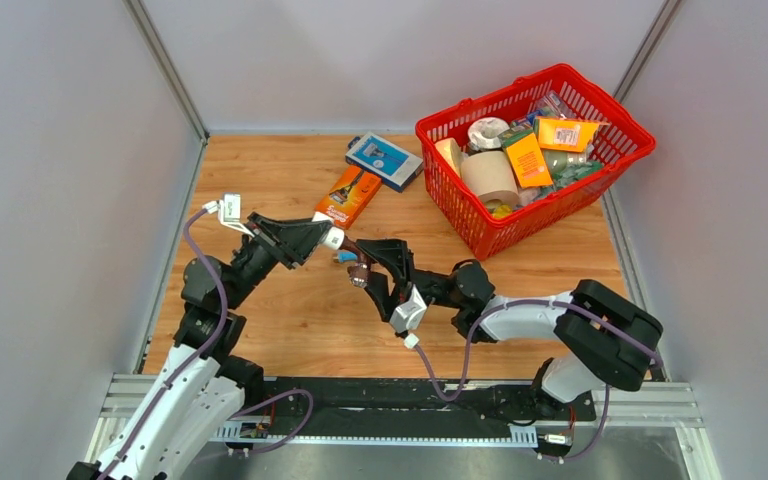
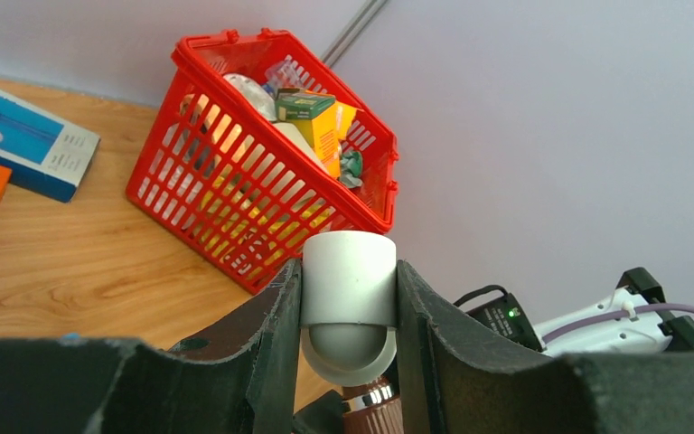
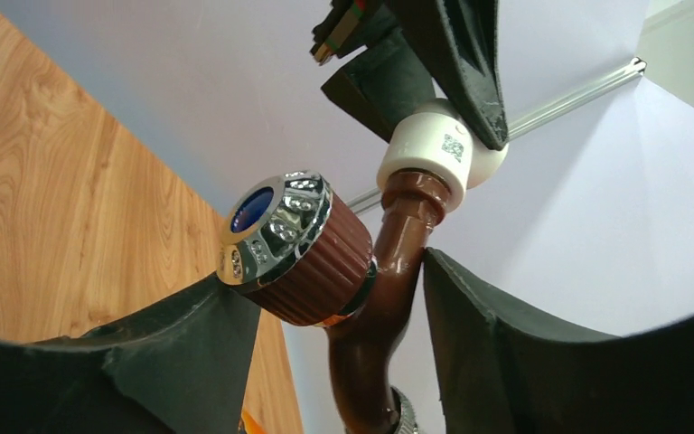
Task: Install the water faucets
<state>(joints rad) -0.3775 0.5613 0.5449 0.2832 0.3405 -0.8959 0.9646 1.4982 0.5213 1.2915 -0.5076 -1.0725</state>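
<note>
Pinching the white elbow fitting (image 2: 348, 271), the left gripper (image 2: 348, 303) holds it onto the brown faucet (image 3: 396, 262). The right gripper (image 3: 332, 280) is closing around that faucet.

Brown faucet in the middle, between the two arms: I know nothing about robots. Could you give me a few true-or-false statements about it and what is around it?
1. The left gripper is clamped on a white elbow fitting. True.
2. The brown faucet is lying on the table. False: it is held in the air, with one end meeting the white elbow fitting.
3. The red basket is empty. False: it is filled with boxes and other packages.
4. An orange box and a blue box lie on the table, left of the red basket. True.
</note>
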